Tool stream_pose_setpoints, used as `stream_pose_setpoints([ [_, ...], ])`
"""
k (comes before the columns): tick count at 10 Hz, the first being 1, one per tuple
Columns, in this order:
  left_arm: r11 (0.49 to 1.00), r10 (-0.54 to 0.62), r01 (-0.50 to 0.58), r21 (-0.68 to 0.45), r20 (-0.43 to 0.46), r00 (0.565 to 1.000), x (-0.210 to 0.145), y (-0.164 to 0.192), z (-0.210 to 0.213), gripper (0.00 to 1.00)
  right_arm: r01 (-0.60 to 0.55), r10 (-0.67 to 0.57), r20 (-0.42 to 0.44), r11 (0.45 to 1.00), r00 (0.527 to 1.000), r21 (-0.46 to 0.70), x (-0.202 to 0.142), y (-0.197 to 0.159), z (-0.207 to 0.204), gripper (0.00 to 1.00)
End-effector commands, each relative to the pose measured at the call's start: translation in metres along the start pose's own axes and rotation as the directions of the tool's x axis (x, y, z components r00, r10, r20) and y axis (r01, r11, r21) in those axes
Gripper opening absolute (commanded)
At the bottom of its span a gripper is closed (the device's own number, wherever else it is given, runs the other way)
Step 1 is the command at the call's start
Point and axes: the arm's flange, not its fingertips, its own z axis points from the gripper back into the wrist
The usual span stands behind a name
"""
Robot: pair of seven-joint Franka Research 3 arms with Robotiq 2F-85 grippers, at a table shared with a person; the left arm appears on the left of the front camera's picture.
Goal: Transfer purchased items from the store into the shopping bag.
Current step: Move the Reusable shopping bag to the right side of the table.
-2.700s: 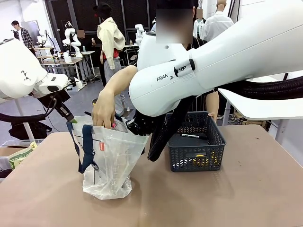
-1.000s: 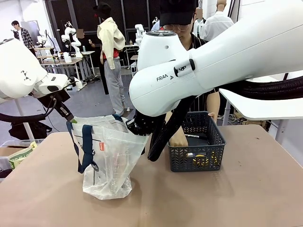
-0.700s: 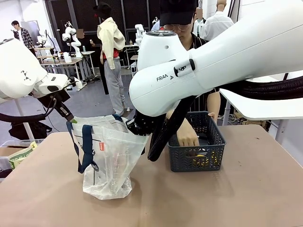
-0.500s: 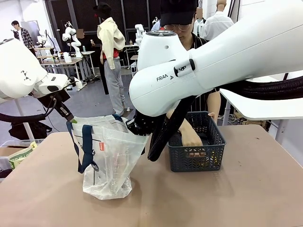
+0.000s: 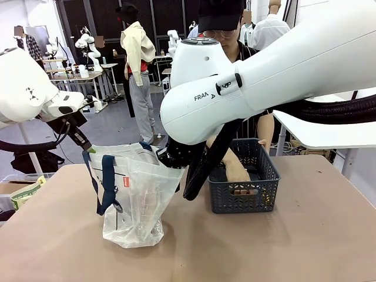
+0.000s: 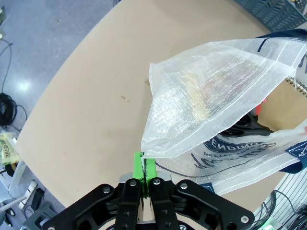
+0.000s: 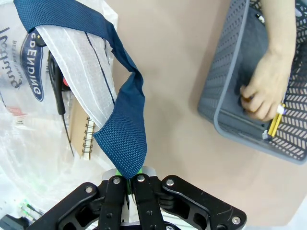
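Partway, I'd say: left end effector (image 6: 144,178) pinches the bag (image 6: 216,91) rim, right end effector (image 7: 128,184) clamps its strap (image 7: 125,129). Notebook (image 7: 79,132) is inside just ahead; hand (image 7: 263,93) is in the basket (image 7: 224,72) beyond, stuff left.

Left arm (image 5: 23,88), right arm (image 5: 294,70) glossy white, black lettering; left end effector (image 6: 144,168), right end effector (image 7: 127,176) black, green pads (image 6: 139,170), silver screws.

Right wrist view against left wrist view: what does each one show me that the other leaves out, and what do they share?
Right wrist view: the right tool shut on a navy strap handle, and a person's hand inside the grey basket beside a yellow stick. Left wrist view: the left tool pinching the edge of the shopping bag, plus floor cables. Shared: that bag, a spiral notebook inside it, the tan table.
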Motion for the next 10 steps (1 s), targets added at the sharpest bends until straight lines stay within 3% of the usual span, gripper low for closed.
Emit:
stream_pose_setpoints([
  [1, 1.000, 0.017, -0.017, 0.001, -0.005, 1.000, -0.0018, -0.0001, 0.0028, 0.00, 0.007, -0.007, -0.001, 1.000, 1.000, -0.002, 0.0004, -0.0002, 0.0001, 0.00],
  [10, 1.000, 0.017, -0.017, 0.001, -0.005, 1.000, -0.0018, -0.0001, 0.0028, 0.00, 0.007, -0.007, -0.001, 1.000, 1.000, -0.002, 0.0004, -0.0002, 0.0001, 0.00],
])
